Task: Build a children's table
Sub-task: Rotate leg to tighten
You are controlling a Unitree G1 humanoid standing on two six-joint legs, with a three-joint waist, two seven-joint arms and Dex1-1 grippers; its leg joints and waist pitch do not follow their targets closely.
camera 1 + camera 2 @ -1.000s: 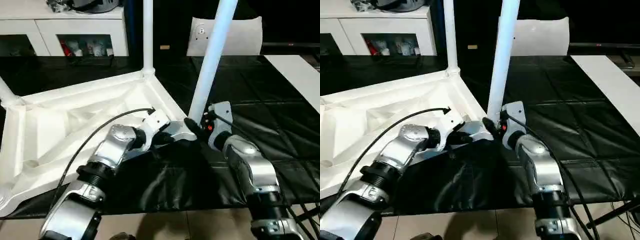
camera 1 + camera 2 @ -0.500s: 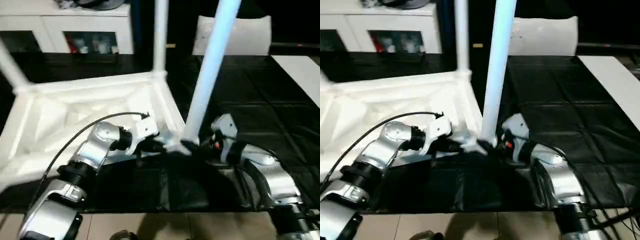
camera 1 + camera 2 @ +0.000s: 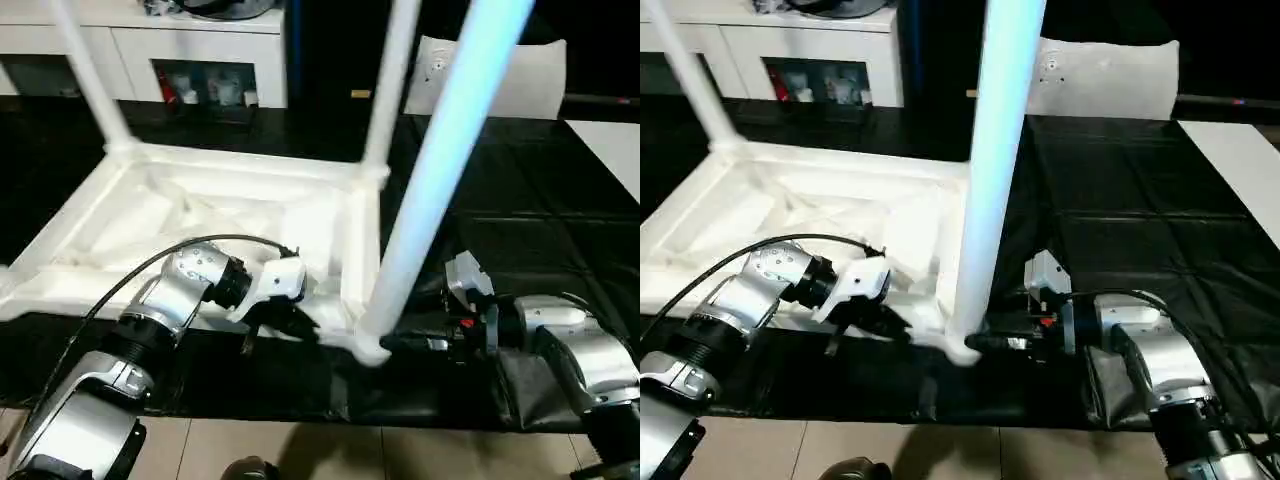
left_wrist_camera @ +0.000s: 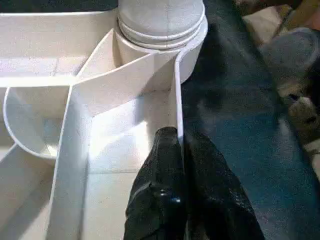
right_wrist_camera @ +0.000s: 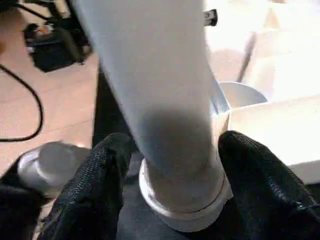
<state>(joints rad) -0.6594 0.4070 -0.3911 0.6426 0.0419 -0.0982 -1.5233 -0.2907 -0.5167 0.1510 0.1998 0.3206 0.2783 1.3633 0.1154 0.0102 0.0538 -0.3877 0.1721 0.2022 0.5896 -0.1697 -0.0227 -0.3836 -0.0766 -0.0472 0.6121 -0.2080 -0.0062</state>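
I see the tabletop (image 3: 215, 215) lying upside down on the black-covered counter (image 3: 560, 230), ribbed underside up. My right claw (image 5: 172, 165) is closed around the base of the near leg (image 3: 440, 165), one black finger (image 5: 95, 180) on each side, right where the leg stands in the corner socket (image 4: 165, 47) nearest me. My left claw (image 4: 180, 165) pinches the tabletop's thin side wall (image 4: 177, 90) just beside that socket, one finger inside and one outside. Two more legs, a middle leg (image 3: 390, 80) and a far left leg (image 3: 90, 75), stand upright in the far corners. A white cabinet (image 3: 180, 45) sits behind the counter.
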